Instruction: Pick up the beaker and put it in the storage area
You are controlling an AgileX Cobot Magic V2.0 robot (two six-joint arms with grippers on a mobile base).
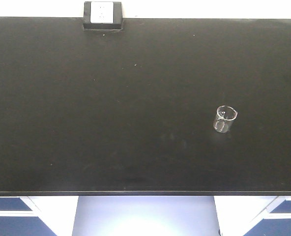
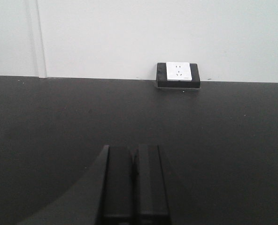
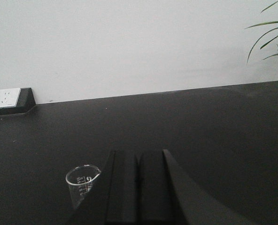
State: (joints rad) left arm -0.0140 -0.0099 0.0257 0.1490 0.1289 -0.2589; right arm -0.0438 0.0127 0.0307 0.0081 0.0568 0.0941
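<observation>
Both pairs of fingers, left (image 2: 133, 183) and right (image 3: 139, 185), are pressed closed on nothing, with the beaker (image 3: 81, 186) upright on the black counter (image 1: 111, 123) just left of the right pair.

Left pincer (image 2: 135, 187) and right pincer (image 3: 139, 187), both closed, empty
</observation>
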